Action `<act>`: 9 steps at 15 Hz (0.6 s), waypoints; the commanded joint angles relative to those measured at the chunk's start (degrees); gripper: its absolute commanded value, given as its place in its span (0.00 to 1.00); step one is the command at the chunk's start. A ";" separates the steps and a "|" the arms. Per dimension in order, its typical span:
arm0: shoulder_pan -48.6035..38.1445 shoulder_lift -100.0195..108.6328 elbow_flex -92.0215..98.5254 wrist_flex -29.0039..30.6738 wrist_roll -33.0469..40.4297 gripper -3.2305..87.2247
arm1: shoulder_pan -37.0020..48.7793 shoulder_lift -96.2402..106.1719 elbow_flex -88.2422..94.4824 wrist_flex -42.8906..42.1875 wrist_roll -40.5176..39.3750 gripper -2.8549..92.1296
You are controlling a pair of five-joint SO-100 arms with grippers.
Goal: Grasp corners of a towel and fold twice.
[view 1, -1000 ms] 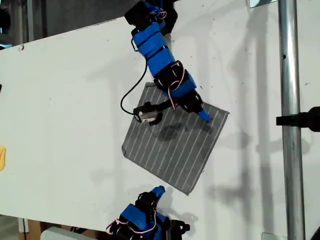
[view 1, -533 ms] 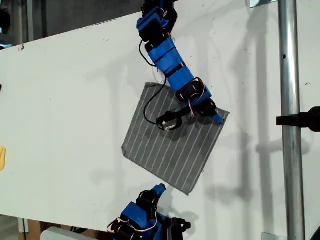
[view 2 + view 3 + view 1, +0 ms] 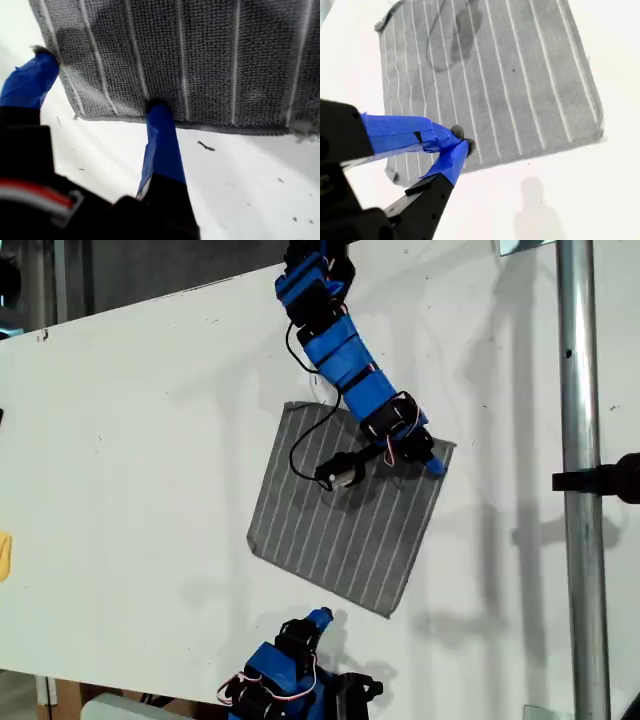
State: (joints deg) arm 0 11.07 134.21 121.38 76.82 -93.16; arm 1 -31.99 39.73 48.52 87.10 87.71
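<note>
My first hand, two blue-taped fingers spread apart and grasping nothing, presses one tip on the near hem of the single thin grey cloth towel with white pinstripes, beside its corner toward the exterior view's right, the other tip at the cloth's side edge. My second hand hangs with its fingertips pinched together on nothing, above the towel's opposite edge, its blue arm tucked at the exterior view's bottom. The towel lies flat and turned slightly askew on the white surface, bare room on every side, a metal pole well apart at the exterior view's right, and the first of the two arms reaches down from the top over it.
</note>
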 commanded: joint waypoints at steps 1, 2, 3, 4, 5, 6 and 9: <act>-0.09 0.35 -0.35 -1.32 0.00 0.00 | -1.49 0.26 2.55 6.50 2.37 0.43; -0.09 0.44 -0.26 -1.49 0.00 0.00 | -1.41 0.62 2.55 5.80 2.29 0.43; 0.00 0.44 -0.26 -1.49 0.00 0.00 | -1.14 0.79 2.55 4.31 2.11 0.40; 0.09 0.53 -0.18 -1.49 -0.18 0.00 | -0.97 1.05 2.55 2.29 2.02 0.30; 0.09 0.62 0.18 -1.49 -0.35 0.00 | -0.70 1.05 2.55 0.35 2.46 0.08; 0.09 0.70 0.62 -1.67 -0.53 0.00 | -0.62 1.23 2.55 -1.93 2.46 0.03; -0.18 1.32 2.29 -2.99 -1.14 0.01 | -0.35 1.49 2.55 -5.98 1.76 0.03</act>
State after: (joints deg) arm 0 11.07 134.30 124.37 75.06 -93.87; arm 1 -32.52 40.78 49.83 82.27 89.47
